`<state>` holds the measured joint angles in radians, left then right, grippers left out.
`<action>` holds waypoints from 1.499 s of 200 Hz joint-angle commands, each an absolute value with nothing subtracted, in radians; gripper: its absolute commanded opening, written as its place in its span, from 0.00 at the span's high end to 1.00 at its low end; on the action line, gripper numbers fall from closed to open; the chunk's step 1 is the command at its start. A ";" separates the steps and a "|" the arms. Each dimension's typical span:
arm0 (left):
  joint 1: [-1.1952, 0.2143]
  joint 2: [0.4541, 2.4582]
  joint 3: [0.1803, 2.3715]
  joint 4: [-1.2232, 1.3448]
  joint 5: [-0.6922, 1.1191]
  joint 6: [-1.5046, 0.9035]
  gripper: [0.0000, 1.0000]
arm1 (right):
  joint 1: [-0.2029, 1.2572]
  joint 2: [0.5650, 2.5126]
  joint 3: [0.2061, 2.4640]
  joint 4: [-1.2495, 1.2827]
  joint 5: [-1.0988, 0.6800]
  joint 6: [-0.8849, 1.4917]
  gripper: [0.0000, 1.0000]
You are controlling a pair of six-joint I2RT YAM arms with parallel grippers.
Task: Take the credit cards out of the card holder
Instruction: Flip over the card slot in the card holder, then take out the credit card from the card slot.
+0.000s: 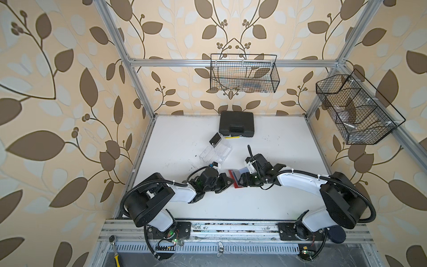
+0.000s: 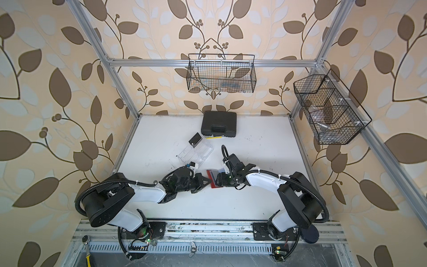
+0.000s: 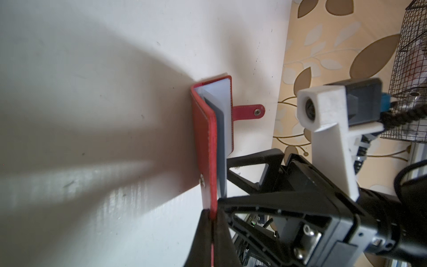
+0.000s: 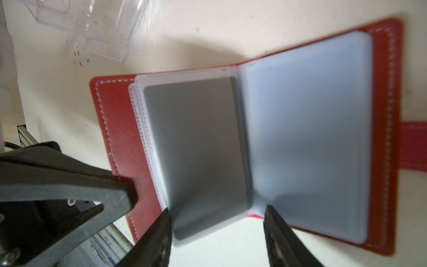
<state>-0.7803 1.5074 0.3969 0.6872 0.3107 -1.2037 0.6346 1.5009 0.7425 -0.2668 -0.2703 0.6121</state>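
Note:
The red card holder (image 1: 233, 179) (image 2: 211, 178) lies open on the white table between both arms. My left gripper (image 3: 212, 215) is shut on the edge of its red cover (image 3: 204, 138) and holds that cover raised. My right gripper (image 4: 217, 215) is open, its fingers either side of the lower edge of a clear sleeve (image 4: 196, 150). A dark card shows through that sleeve. The facing sleeve (image 4: 312, 138) looks pale and bluish. A black credit card (image 1: 215, 139) (image 2: 195, 139) leans on the clear tray further back.
A clear acrylic tray (image 1: 216, 153) (image 2: 196, 152) stands just behind the left gripper. A black plastic case (image 1: 236, 124) sits at the table's back edge, with yellow pens (image 1: 232, 137) in front of it. Wire baskets (image 1: 243, 74) (image 1: 355, 108) hang at the back and on the right wall.

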 commanded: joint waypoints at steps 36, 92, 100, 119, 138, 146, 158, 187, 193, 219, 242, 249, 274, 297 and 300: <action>-0.792 1.473 0.456 0.628 0.342 -1.152 1.00 | 0.598 1.476 0.730 -0.307 -0.221 0.611 0.39; -0.792 1.476 0.453 0.581 0.339 -1.140 1.00 | 0.548 1.448 0.713 -0.325 -0.213 0.608 0.41; -0.792 1.472 0.453 0.560 0.339 -1.135 1.00 | 0.535 1.438 0.711 -0.334 -0.210 0.605 0.38; -0.792 1.459 0.454 0.488 0.327 -1.117 1.00 | 0.512 1.406 0.709 -0.352 -0.210 0.597 0.34; -0.792 1.447 0.463 0.386 0.296 -1.100 0.72 | 0.482 1.364 0.713 -0.379 -0.217 0.589 0.33; -0.792 1.410 0.470 0.345 0.284 -1.094 0.68 | 0.469 1.348 0.714 -0.383 -0.228 0.588 0.33; -0.792 1.363 0.484 0.250 0.251 -1.085 0.64 | 0.452 1.337 0.715 -0.386 -0.256 0.587 0.34; -0.799 1.184 0.524 0.005 0.146 -1.076 0.60 | 0.436 1.359 0.721 -0.365 -0.320 0.574 0.53; -0.807 1.151 0.536 -0.028 0.129 -1.073 0.59 | 0.434 1.372 0.722 -0.357 -0.328 0.573 0.57; -0.840 1.131 0.602 -0.071 0.135 -1.052 0.59 | 0.428 1.429 0.724 -0.306 -0.351 0.583 0.74; -0.861 1.245 0.656 0.048 0.205 -1.058 0.61 | 0.419 1.484 0.724 -0.272 -0.347 0.581 0.80; -0.867 1.294 0.681 0.078 0.221 -1.063 0.62 | 0.417 1.497 0.724 -0.264 -0.348 0.580 0.81; -0.874 1.430 0.685 0.273 0.244 -1.126 0.65 | 0.409 1.531 0.728 -0.247 -0.351 0.569 0.83; -0.873 1.540 0.670 0.361 0.222 -1.169 0.68 | 0.405 1.560 0.726 -0.236 -0.359 0.559 0.84; -0.873 1.552 0.665 0.381 0.221 -1.179 0.68 | 0.406 1.565 0.726 -0.236 -0.360 0.557 0.84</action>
